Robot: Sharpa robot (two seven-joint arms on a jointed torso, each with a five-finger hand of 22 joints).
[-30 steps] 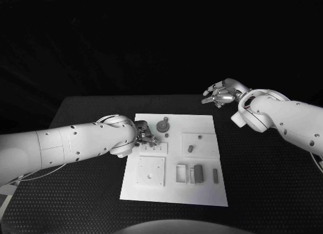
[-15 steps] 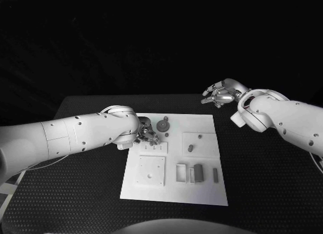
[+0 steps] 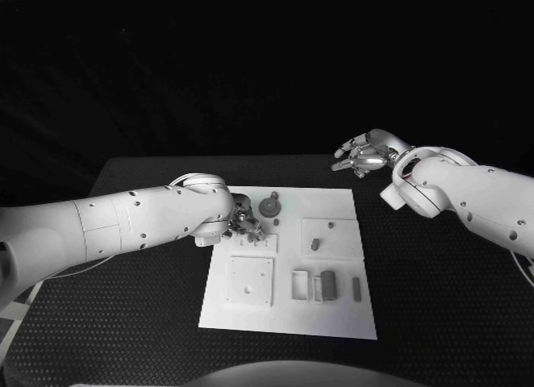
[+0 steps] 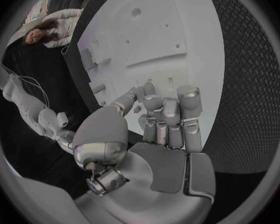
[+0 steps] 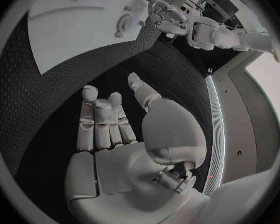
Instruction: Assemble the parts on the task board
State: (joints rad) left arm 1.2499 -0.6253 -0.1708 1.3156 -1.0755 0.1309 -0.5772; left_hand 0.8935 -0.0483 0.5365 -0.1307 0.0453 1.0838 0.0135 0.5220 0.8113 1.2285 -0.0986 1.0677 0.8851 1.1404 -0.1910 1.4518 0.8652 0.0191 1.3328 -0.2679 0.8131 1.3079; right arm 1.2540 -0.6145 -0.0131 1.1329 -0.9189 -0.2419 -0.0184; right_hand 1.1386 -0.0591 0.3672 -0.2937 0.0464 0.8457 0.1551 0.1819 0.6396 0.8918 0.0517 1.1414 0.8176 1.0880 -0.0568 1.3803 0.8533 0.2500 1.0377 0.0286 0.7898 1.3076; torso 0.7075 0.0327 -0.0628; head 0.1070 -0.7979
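You have the left hand down at the task board's far-left corner, fingers curled around a small part, hold unconfirmed, likely for seating, while the right hand waits empty, fingers apart, over the tabletop's far edge.

White task board, black textured table

The black table had a dotted, textured top. The white board lay flat at its middle, long side running from 12 to 6 o'clock, with bare table at 3 and 9 o'clock.
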